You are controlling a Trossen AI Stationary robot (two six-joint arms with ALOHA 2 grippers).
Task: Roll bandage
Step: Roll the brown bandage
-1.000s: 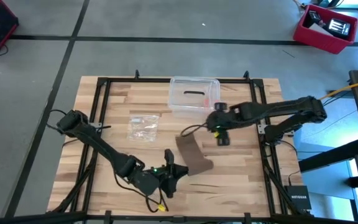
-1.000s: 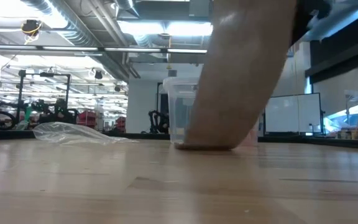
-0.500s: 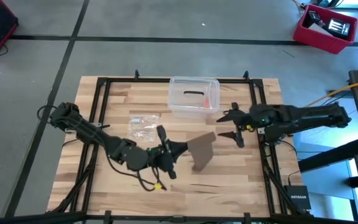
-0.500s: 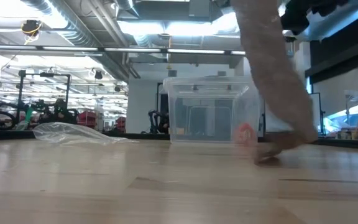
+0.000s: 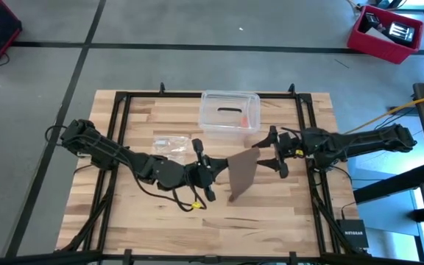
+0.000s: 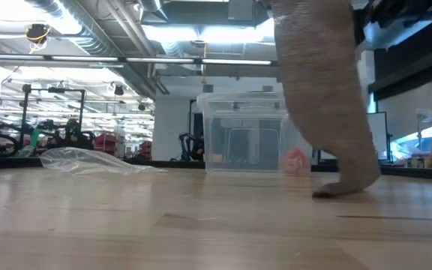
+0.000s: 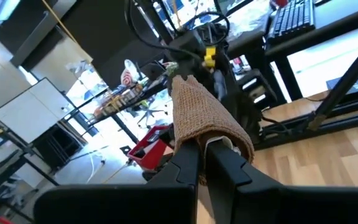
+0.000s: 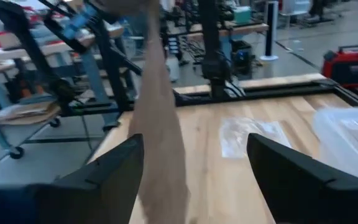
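Observation:
The brown bandage stands up from the table's middle, between my two grippers. In the low view the bandage hangs from above with its lower end on the wood. My left gripper is left of the bandage and shut on it; the left wrist view shows the bandage draped over my left gripper's fingertips. My right gripper is open just right of the bandage's upper end. In the right wrist view the bandage hangs ahead of my right gripper, which does not touch it. My left gripper pinches the bandage between its two shut fingers, where the fabric folds over the fingertips. The fingers come from the table's left, about level. The strip is raised off the table, with only its lower end resting on the wood.
A clear plastic box stands at the far middle of the table, just behind the bandage. A small clear plastic bag lies left of the box, beside my left arm. There is bare wood near the table's front edge.
My left gripper has gone from near the table's front edge toward the far side and upward, carrying the bandage with it. The bandage has stayed upright. My right gripper has risen and turned.

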